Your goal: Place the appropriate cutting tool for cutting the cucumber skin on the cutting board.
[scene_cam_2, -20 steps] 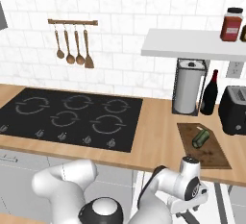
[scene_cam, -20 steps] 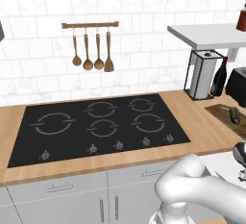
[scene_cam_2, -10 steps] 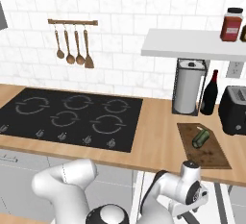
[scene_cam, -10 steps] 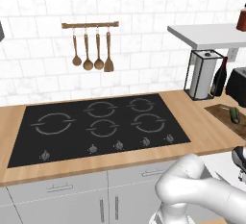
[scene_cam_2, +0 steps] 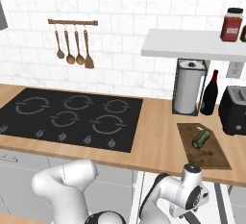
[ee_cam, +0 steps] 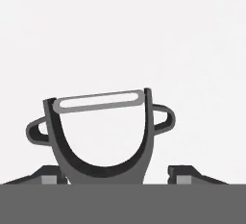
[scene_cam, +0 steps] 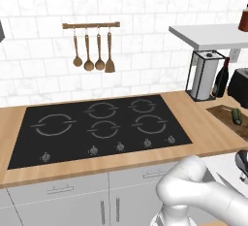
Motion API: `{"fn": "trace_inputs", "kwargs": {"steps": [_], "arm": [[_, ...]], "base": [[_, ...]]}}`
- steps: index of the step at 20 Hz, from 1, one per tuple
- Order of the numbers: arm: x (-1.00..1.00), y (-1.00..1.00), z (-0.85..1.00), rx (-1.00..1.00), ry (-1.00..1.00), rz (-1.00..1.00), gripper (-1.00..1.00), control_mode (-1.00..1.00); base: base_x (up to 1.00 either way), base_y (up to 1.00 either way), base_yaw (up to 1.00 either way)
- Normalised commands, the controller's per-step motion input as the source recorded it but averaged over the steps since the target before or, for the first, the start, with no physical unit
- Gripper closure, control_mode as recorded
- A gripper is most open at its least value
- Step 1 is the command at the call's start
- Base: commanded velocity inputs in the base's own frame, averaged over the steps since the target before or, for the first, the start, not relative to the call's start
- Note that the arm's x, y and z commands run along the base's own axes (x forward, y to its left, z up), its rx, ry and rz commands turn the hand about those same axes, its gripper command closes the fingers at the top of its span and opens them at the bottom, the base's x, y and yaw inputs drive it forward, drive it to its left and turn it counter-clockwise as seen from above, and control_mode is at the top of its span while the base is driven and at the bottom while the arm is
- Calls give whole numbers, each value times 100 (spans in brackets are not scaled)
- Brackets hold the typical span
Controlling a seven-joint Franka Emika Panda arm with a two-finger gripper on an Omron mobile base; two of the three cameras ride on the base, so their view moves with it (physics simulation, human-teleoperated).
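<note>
In the hand view a grey Y-shaped peeler, the cutting tool [ee_cam: 103, 136], lies on a white surface with its blade bar at the far end. My gripper [ee_cam: 115, 179] is open and straddles the tool's handle end. The left fingertip [ee_cam: 48, 179] sits close against it and the right one stands a little apart. My hand hangs low in front of the counter's right part, below the dark brown cutting board [scene_cam_2: 209, 158] [scene_cam: 222, 113]. The stubby green cucumber [scene_cam_2: 201, 138] [scene_cam: 236, 116] lies on that board.
A black stovetop [scene_cam_2: 72, 117] takes the counter's left and middle. Behind the board stand a paper towel holder [scene_cam_2: 187, 93], a dark wine bottle [scene_cam_2: 209, 94] and a black toaster [scene_cam_2: 234, 110]. Wooden spoons and a spatula [scene_cam_2: 72, 50] hang on the wall. A white shelf [scene_cam_2: 192, 45] carries jars.
My hand has sunk a little lower in front of the counter, and the fingers have drawn in towards the tool. The cucumber and board have not moved.
</note>
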Motion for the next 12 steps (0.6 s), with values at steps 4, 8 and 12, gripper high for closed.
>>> {"fn": "trace_inputs", "kwargs": {"steps": [4, 8, 12], "arm": [[-28, 18, -41, 3, -17, 1, 100, -100], [-6, 36, -2, 0, -5, 0, 100, -100], [-17, 4, 87, -2, 0, 1, 100, -100]], "base": [[0, 0, 0], [0, 0, 0], [0, 0, 0]]}}
